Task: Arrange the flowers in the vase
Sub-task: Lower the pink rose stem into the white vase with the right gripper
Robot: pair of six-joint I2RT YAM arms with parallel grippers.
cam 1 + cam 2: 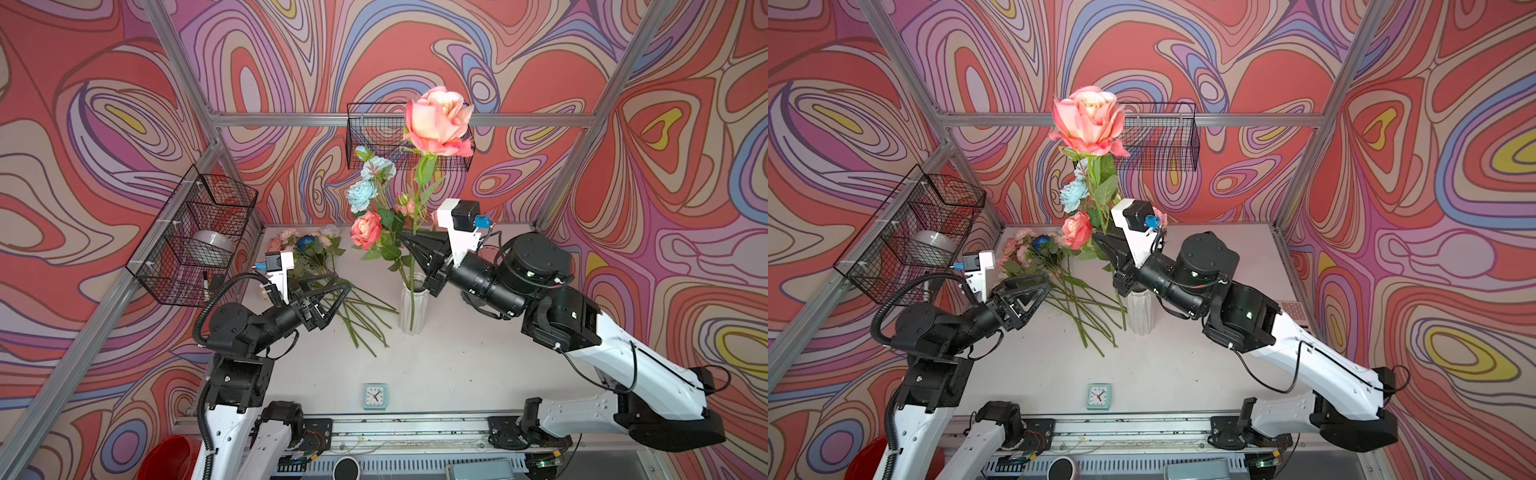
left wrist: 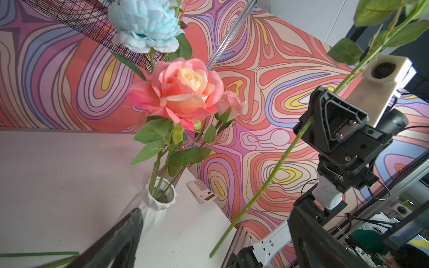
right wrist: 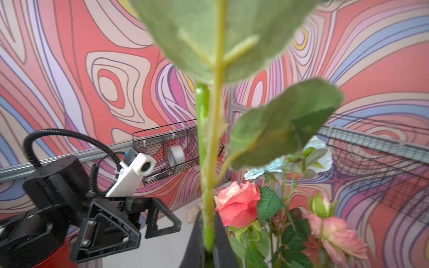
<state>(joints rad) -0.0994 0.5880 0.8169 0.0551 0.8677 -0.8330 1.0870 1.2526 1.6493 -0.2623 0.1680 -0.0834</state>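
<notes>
Right gripper (image 1: pixel 409 239): jaws closed tight on the green stem of the held rose (image 1: pixel 438 120), partway down it, below the leaves; the right wrist view shows the stem (image 3: pixel 207 185) pinched between the two dark fingers.
Held rose: a large pink-and-peach bloom, stem roughly upright, head well above every other flower in both top views. In the left wrist view its lower end (image 2: pixel 212 253) hangs free in the air, off to one side of the vase mouth and not inside it.
Vase (image 1: pixel 411 307): white and faceted, upright on the table (image 1: pixel 457 353), just below the right gripper.
Flowers in the vase: a pink rose (image 1: pixel 365 228), two pale blue blooms (image 1: pixel 360 195) above it and a small pink bud (image 2: pixel 231 104) (the stems crowd the mouth, so their count is unclear).
Left gripper (image 1: pixel 340 281): jaws spread wide and holding nothing, hovering over the loose stems.
Loose flowers (image 1: pixel 307 245): a bunch lying flat on the table left of the vase, pink heads and one deep blue head toward the back wall, stems (image 1: pixel 357 307) fanned toward the front.
Clock (image 1: pixel 375 396): small and teal, at the table's front edge.
Wire basket (image 1: pixel 195 237): on the left wall.
</notes>
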